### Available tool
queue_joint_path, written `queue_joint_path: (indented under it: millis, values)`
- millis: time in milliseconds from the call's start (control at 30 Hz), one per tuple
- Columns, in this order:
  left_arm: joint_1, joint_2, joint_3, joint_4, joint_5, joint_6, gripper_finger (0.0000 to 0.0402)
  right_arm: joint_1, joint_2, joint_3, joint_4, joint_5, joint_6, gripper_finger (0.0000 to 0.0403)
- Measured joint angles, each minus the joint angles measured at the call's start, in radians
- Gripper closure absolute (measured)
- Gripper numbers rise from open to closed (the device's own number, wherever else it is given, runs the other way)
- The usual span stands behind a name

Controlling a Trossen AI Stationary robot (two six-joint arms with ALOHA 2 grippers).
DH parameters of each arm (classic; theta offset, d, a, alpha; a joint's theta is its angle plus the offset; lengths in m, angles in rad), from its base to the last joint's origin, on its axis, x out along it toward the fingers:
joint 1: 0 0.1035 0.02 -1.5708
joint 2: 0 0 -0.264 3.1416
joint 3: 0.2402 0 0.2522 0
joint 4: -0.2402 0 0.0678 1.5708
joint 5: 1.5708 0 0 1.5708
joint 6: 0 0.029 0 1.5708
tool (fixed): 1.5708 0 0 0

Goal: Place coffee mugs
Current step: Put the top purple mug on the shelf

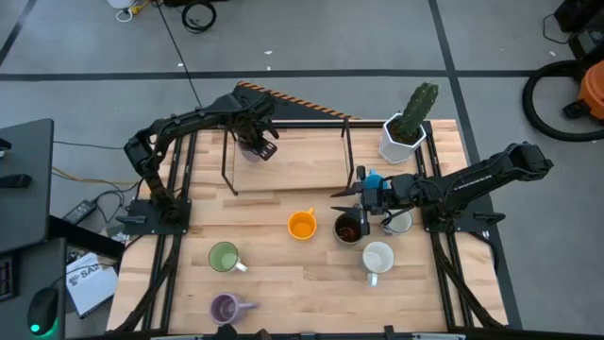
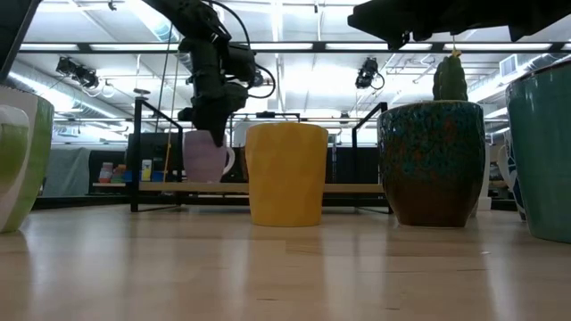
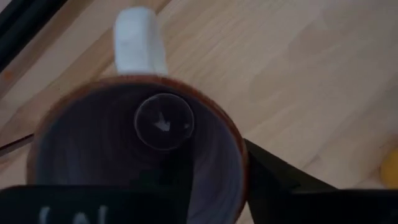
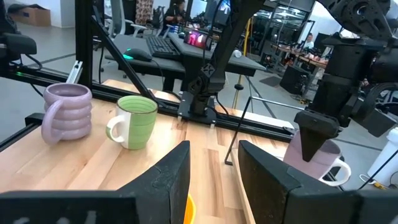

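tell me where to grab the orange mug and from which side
Grip the orange mug by its rim wall from above, one finger inside and one outside. It stands upright with its mouth open upward. Its small handle points to the far side of the table, so take the rim elsewhere. The dark brown mug sits close beside it.

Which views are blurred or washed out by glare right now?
Left wrist view: soft throughout, the pink mug too close to focus, a pale glint on its inside floor. Low view: ceiling lights behind leave the left pincer a dark silhouette; the near green mug and near teal mug are cut off by the picture's edges. High and right wrist views: evenly lit.
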Motion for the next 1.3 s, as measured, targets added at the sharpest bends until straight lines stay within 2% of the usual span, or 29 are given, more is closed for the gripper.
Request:
queue_joint_path:
  millis: [367,533,767,967,1300]
  values:
    - [-0.016,-0.002,0.002,0.000,-0.039,0.021,0.0222,0.000,0.000,0.000,-0.014,0.000,0.000,0.0261]
    - [-0.028,-0.008,0.044,-0.046,-0.067,0.025,0.0205,0.000,0.000,0.000,-0.014,0.000,0.000,0.0261]
    - [-0.061,-0.026,0.088,-0.096,-0.109,0.031,0.0203,0.000,0.000,0.000,-0.016,-0.001,0.000,0.0261]
    - [-0.121,-0.074,0.089,-0.097,-0.260,0.110,0.0202,0.000,0.000,0.000,-0.016,-0.001,0.003,0.0261]
    - [-0.138,-0.170,0.089,-0.132,-0.245,0.160,0.0202,0.000,0.000,0.000,-0.027,-0.013,0.019,0.0261]
